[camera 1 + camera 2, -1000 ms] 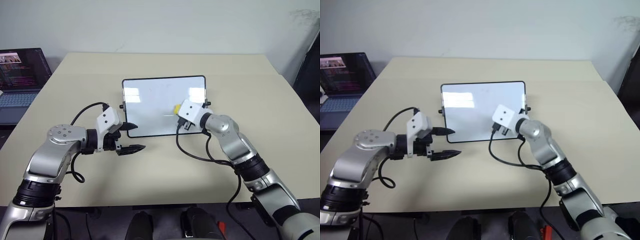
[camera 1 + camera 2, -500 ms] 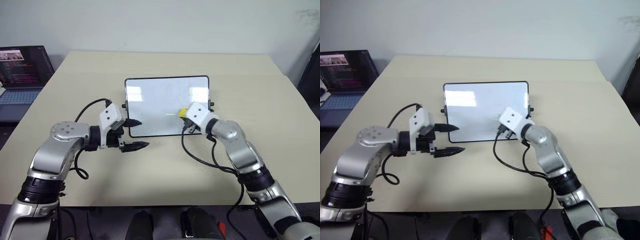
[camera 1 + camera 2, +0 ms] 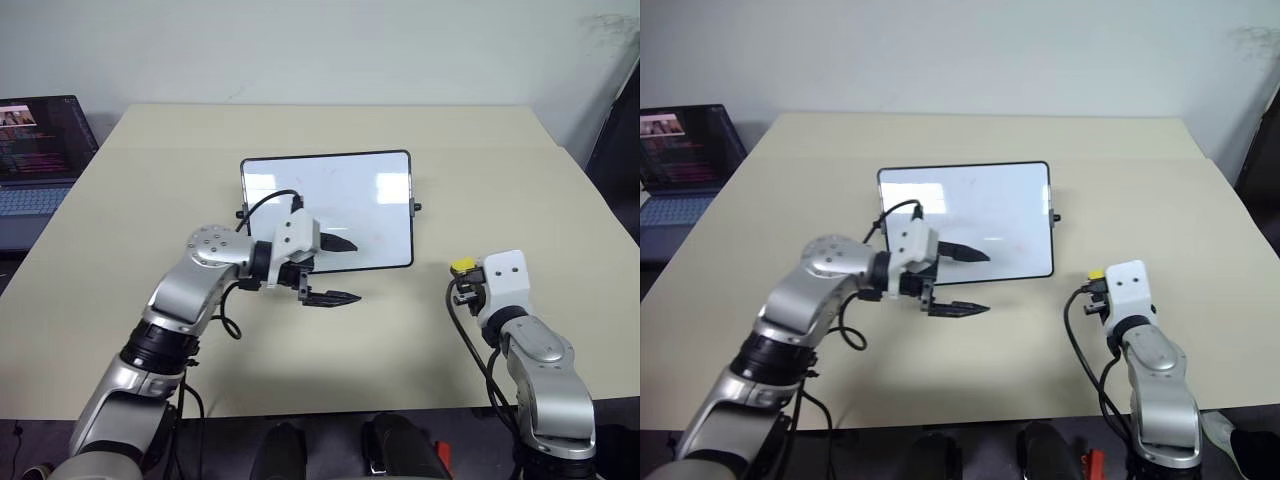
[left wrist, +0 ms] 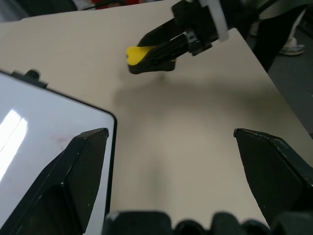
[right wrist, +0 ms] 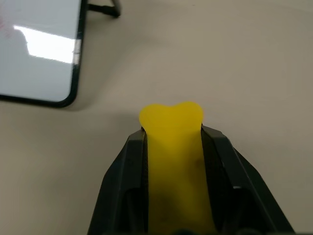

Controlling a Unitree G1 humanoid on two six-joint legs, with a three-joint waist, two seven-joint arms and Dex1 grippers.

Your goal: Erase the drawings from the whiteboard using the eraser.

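At the far left, off the edge of the surface (image 3: 300,380), a laptop (image 3: 40,150) stands open with its screen lit. The surface itself is a pale beige top, bare apart from the board and the arms, and it runs back to a plain light wall (image 3: 320,50).

The whiteboard (image 3: 300,190) stands tilted near the middle, long side across, with glare patches on its glossy face. Only a faint reddish trace of the drawings (image 3: 378,238) shows near its near right part, too thin to make out as shapes.

The left hand (image 3: 338,270) reaches in from the left and hangs released, fingers spread: one black finger over the board's near edge, the other over bare surface just in front of the frame.

Well to the right of the board, the right hand (image 5: 171,134) is above the bare surface, clenched on the eraser (image 5: 172,147), whose yellow end bulges out between the two fingertips. At the far right edge, a dark object stands beyond the surface's corner.
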